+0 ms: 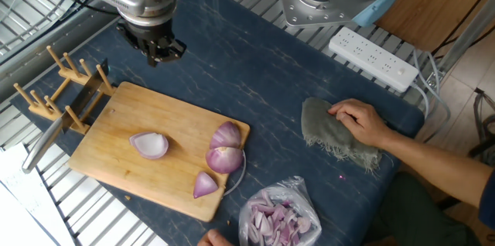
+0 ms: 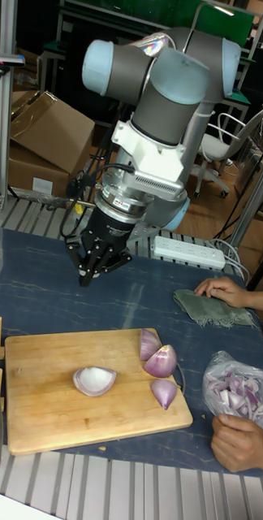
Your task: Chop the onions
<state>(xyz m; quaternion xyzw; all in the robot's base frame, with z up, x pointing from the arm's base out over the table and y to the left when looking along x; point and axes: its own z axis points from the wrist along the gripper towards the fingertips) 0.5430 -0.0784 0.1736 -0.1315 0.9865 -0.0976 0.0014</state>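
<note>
Pincer: mine, empty, tips drawn close, above blue mat far-left of the wooden cutting board | Onions: glossy purple wedges at board's right edge, one pale cupped half mid-board | Risk: rounded slick pieces could roll off; a person's hand on the grey cloth sits near my reach.

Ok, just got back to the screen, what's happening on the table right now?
The gripper hangs above the blue table, beyond the far corner of the cutting board, holding nothing; whether its jaws are open is unclear. Four onion pieces lie on the board: one half alone mid-board, three clustered near its right end. A person's hand rests on a grey cloth, and a plastic bag of chopped bits sits nearby.
</note>
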